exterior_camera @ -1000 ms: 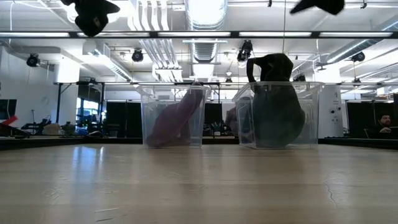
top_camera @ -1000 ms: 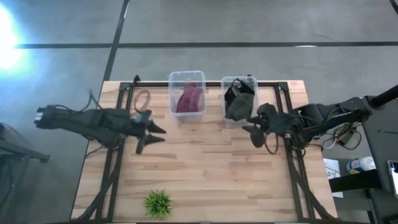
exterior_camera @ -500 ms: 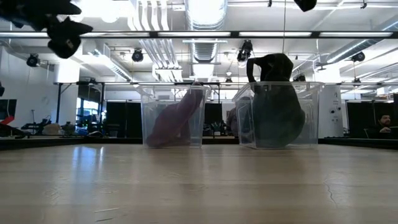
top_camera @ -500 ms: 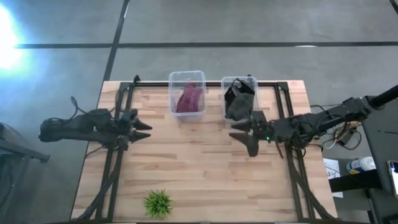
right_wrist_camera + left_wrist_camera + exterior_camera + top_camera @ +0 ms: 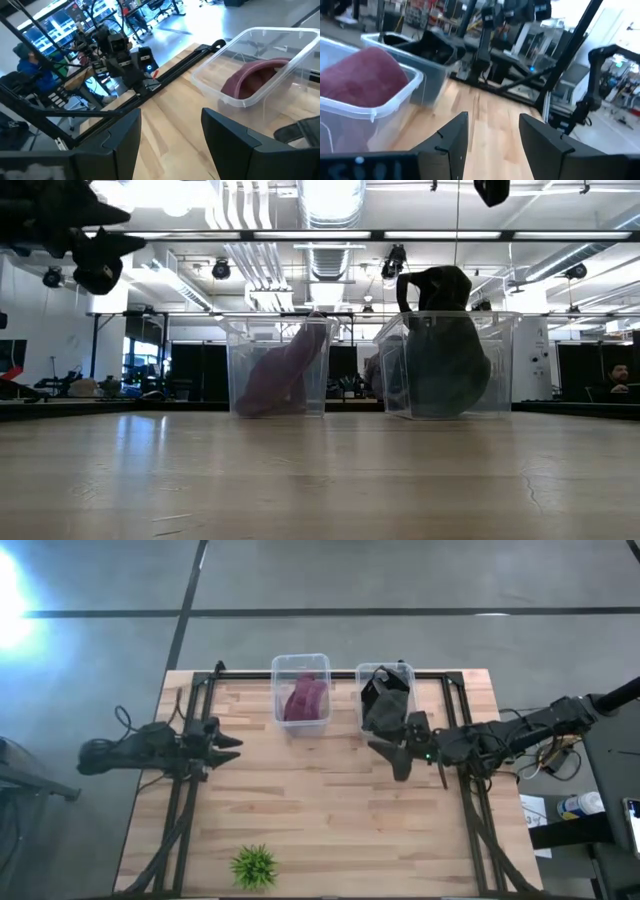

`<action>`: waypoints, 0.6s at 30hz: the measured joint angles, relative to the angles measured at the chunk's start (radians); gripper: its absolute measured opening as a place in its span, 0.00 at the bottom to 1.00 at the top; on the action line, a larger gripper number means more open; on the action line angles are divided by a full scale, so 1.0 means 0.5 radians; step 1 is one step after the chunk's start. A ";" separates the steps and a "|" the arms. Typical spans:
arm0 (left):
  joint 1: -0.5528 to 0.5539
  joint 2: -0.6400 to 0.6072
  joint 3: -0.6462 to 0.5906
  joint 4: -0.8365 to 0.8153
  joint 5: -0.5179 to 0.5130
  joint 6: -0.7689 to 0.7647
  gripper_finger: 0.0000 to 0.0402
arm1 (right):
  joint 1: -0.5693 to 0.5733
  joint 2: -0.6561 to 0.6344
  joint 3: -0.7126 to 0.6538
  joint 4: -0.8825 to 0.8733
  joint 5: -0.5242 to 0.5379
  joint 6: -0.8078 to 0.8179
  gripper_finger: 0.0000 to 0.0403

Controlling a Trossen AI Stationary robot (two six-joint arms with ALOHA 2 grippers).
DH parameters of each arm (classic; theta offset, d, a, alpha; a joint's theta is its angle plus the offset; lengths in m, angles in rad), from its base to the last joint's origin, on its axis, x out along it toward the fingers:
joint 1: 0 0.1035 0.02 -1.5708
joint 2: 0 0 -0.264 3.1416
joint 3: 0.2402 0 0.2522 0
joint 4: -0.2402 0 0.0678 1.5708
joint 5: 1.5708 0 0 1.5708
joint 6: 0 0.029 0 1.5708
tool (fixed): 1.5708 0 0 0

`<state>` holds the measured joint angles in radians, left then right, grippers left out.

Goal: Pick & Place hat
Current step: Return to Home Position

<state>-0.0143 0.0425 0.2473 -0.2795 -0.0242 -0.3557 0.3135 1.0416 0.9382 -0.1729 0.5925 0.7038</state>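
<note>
A maroon hat [image 5: 305, 697] lies in the left clear bin [image 5: 300, 661] at the table's far side, leaning against its wall [image 5: 283, 375]. A dark hat [image 5: 384, 703] fills the right clear bin [image 5: 400, 667] and pokes above its rim [image 5: 437, 285]. My left gripper [image 5: 225, 747] hovers open over the table's left part, pointing right; its wrist view shows the maroon hat [image 5: 362, 77] off to the left of the open gripper [image 5: 492, 135]. My right gripper [image 5: 390, 752] hangs open just near of the dark hat's bin, pointing left [image 5: 172, 130].
A small green plant [image 5: 254, 866] stands near the table's near edge, left of centre. Black frame rails [image 5: 187, 790] run along both table sides. Bare wood [image 5: 320, 800] spans the middle between the grippers. A person [image 5: 25, 57] sits in the room beyond.
My left arm has drawn back toward the table's left edge and sunk a little, staying open. My right gripper has moved toward the table's left, ending near the dark hat's bin, still open. Neither hat has moved.
</note>
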 joint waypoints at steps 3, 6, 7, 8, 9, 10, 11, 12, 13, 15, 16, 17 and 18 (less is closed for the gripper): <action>0.000 -0.024 -0.125 0.118 -0.003 -0.009 0.42 | 0.002 0.000 -0.004 -0.001 0.021 0.019 0.50; -0.001 -0.043 -0.189 0.250 -0.015 -0.009 0.42 | -0.006 0.000 -0.006 -0.002 0.032 0.054 0.50; -0.001 -0.048 -0.208 0.276 -0.045 -0.009 0.42 | -0.006 0.000 -0.007 -0.004 0.033 0.064 0.50; 0.000 -0.054 -0.226 0.297 -0.091 -0.009 0.42 | -0.007 0.000 -0.007 -0.004 0.035 0.075 0.50; 0.000 -0.055 -0.250 0.312 -0.122 -0.010 0.42 | -0.008 0.000 -0.007 -0.003 0.041 0.088 0.50; 0.000 -0.056 -0.272 0.328 -0.160 -0.008 0.42 | -0.008 0.000 -0.007 -0.004 0.054 0.098 0.50; 0.000 -0.057 -0.288 0.369 -0.199 -0.004 0.42 | -0.008 0.000 -0.007 -0.003 0.076 0.099 0.50; 0.000 -0.057 -0.305 0.430 -0.237 -0.001 0.42 | -0.008 0.000 -0.007 -0.005 0.089 0.098 0.50; 0.000 -0.058 -0.327 0.481 -0.255 0.000 0.42 | -0.008 0.000 -0.007 -0.005 0.110 0.097 0.50; 0.000 -0.058 -0.390 0.602 -0.269 0.002 0.42 | -0.009 0.000 -0.007 -0.007 0.143 0.096 0.50; 0.000 -0.059 -0.426 0.659 -0.265 0.001 0.42 | -0.009 0.000 -0.007 -0.012 0.147 0.095 0.50; 0.000 -0.059 -0.452 0.712 -0.256 -0.002 0.42 | -0.009 0.000 -0.007 -0.020 0.147 0.094 0.50; 0.000 -0.059 -0.474 0.755 -0.244 -0.005 0.42 | -0.008 0.000 -0.007 -0.029 0.147 0.090 0.50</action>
<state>-0.0143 0.0132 0.0103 0.0980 -0.1461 -0.3585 0.3096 1.0416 0.9348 -0.1875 0.6659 0.7490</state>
